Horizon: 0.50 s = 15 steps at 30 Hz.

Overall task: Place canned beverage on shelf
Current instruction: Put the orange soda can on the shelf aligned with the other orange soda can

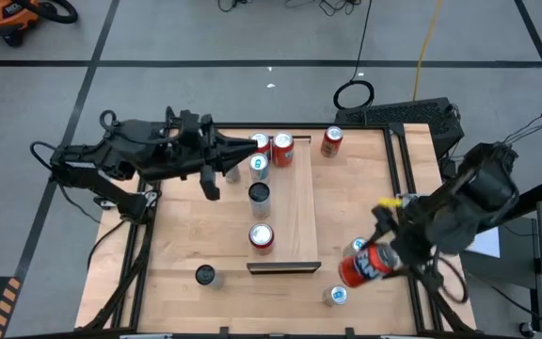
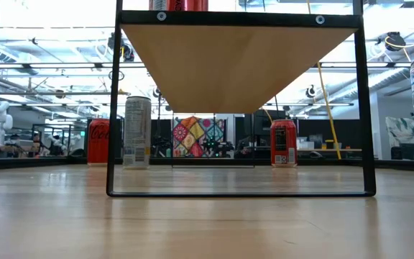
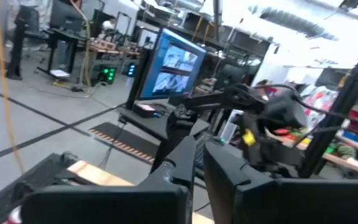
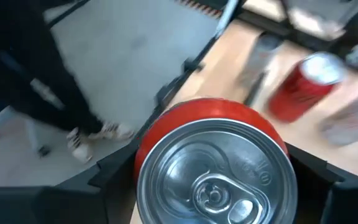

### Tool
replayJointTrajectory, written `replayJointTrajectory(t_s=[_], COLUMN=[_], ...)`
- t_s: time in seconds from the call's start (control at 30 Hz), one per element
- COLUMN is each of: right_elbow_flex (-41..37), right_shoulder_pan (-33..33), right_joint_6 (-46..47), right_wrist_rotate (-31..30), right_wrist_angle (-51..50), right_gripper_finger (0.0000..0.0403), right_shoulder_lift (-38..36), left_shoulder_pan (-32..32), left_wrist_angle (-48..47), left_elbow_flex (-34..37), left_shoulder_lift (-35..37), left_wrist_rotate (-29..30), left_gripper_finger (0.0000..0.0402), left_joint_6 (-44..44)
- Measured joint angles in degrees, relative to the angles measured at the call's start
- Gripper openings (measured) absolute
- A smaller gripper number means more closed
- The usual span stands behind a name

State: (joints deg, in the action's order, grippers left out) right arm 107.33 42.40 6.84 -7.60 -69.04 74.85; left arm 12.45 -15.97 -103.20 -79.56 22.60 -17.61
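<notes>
Currently the right gripper (image 1: 376, 256) is clamped on a red can (image 1: 363, 265), holding it tilted above the front right part of the wooden tabletop (image 1: 186, 235), well to the right of the shelf (image 1: 294, 212). From the right wrist camera the can's silver lid (image 4: 216, 174) fills the space between the two dark fingers (image 4: 104, 171).

The left gripper (image 1: 243, 149) has its fingers pressed together and holds nothing; it hangs over the far left part of the table, just beside the cluster of cans at the shelf's far end.

The shelf is a long pale board with a dark strip (image 1: 283, 268) along its near end. Two red cans (image 1: 282, 149) stand at its far end, three more cans (image 1: 260, 193) stand along its left edge, and one red can (image 1: 332, 141) stands apart to the right. A dark-topped can (image 1: 205, 275) stands at front left, and a pale-topped can (image 1: 335, 296) just below the held one.

Beyond the table lie grey floor with dark lines, an orange vacuum (image 1: 7, 14), a lit monitor (image 3: 169, 62) and a person's legs (image 4: 55, 93).
</notes>
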Motion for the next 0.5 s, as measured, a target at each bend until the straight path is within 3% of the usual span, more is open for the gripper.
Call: replayJointTrajectory(t_s=[0.13, 0.5], right_elbow_flex=[4.02, 7.17], right_shoulder_pan=[-3.88, -13.45], right_joint_6=[-2.94, -10.95], right_wrist_rotate=[-2.59, -4.69], right_wrist_angle=[-0.04, 5.54], right_gripper_finger=[0.0278, 0.0278], right_shoulder_lift=[0.0, 0.02], left_shoulder_pan=[-0.02, -0.04], left_wrist_angle=[1.82, 5.24], left_elbow_flex=[-0.01, -0.02], left_shoulder_lift=[-0.2, -4.14], left_wrist_rotate=[-0.58, -1.0], left_gripper_finger=[0.0082, 0.0296], left_joint_6=[-0.06, -7.54])
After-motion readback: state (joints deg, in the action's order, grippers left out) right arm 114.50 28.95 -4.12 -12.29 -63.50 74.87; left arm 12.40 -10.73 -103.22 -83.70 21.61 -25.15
